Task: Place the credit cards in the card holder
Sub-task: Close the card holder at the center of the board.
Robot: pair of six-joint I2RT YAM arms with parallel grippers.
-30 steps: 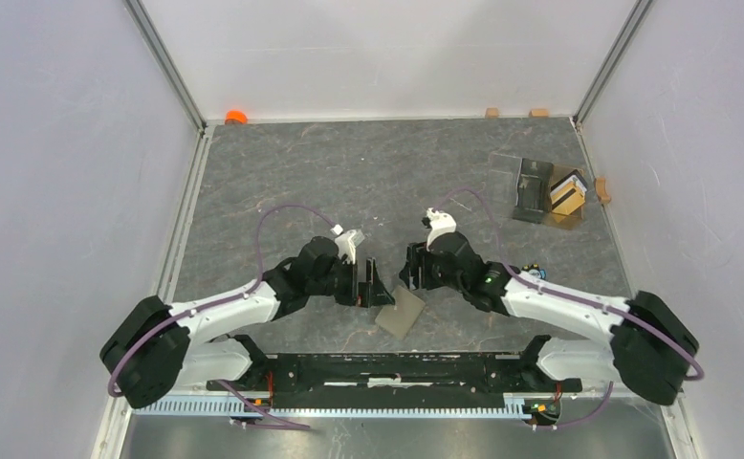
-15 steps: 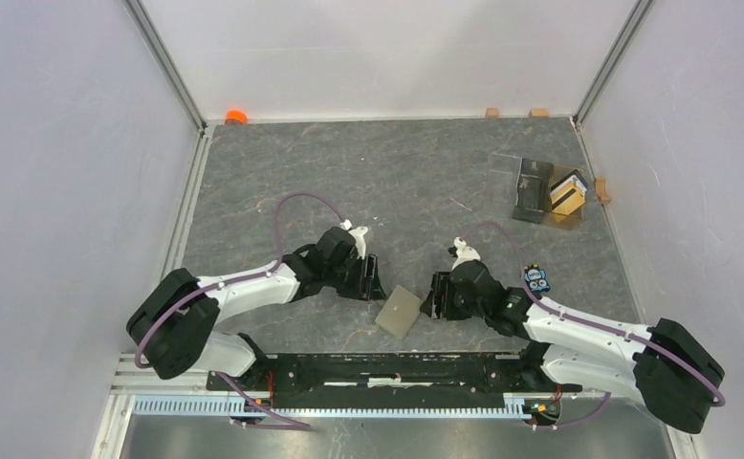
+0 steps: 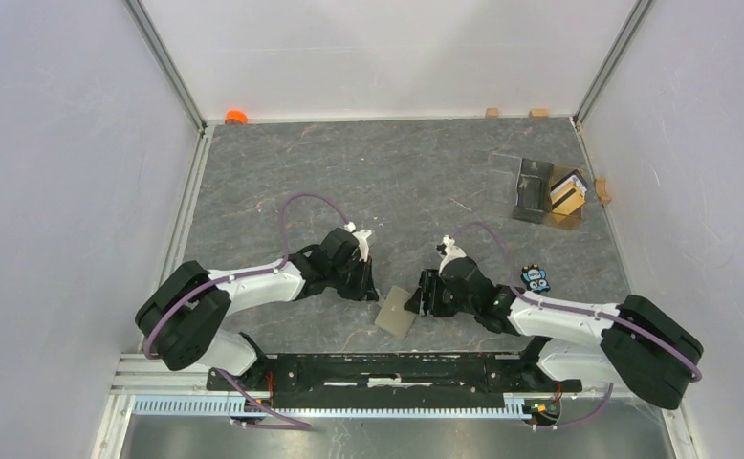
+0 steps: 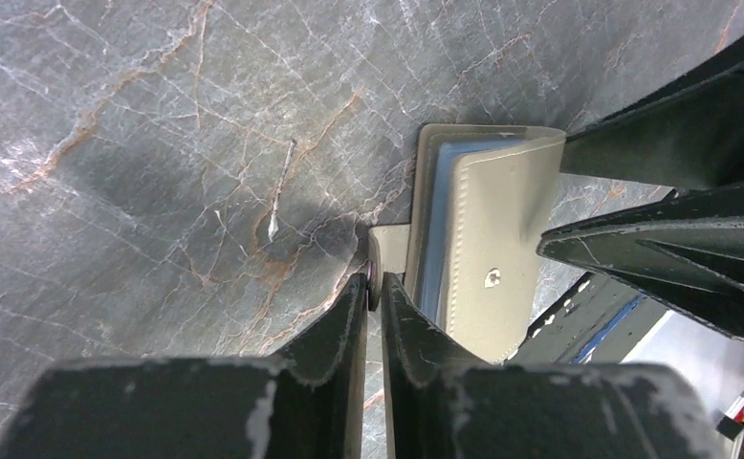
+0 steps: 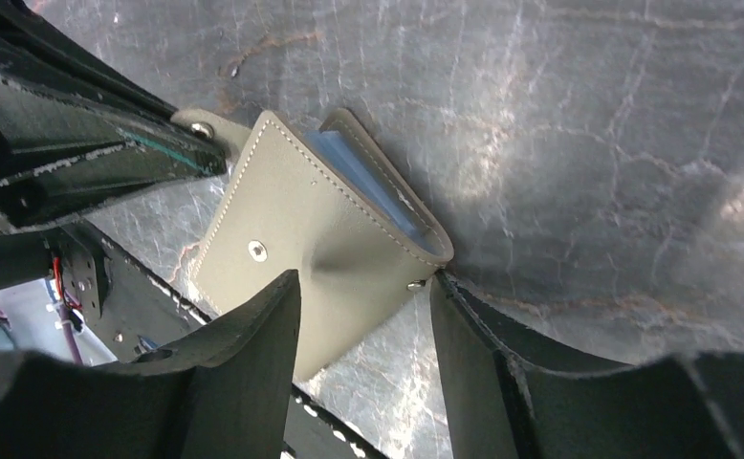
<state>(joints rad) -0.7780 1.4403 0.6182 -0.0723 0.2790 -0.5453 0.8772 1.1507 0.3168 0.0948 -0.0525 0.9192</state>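
The olive-khaki card holder (image 3: 396, 312) lies on the grey table between my two grippers, its pale blue inside showing at one edge (image 4: 488, 229) (image 5: 320, 225). My left gripper (image 3: 372, 290) (image 4: 376, 279) is shut on the holder's small tab flap (image 4: 389, 244) at its left side. My right gripper (image 3: 418, 300) (image 5: 363, 287) stands open, with the holder's right corner between its jaws; one finger (image 5: 445, 287) touches that corner. The tan-gold credit cards (image 3: 568, 198) stand in a clear plastic box (image 3: 536, 191) at the back right, far from both grippers.
An orange object (image 3: 236, 117) sits in the back left corner. Small wooden blocks (image 3: 492, 112) (image 3: 538, 112) lie along the back wall, and another (image 3: 601, 191) lies by the right wall. White walls enclose the table. The black base rail (image 3: 397, 368) runs close to the holder's near side.
My left gripper has closed onto the tab flap. My right gripper drew back toward the near edge, then came left to the holder's right corner, its jaws a little narrower.
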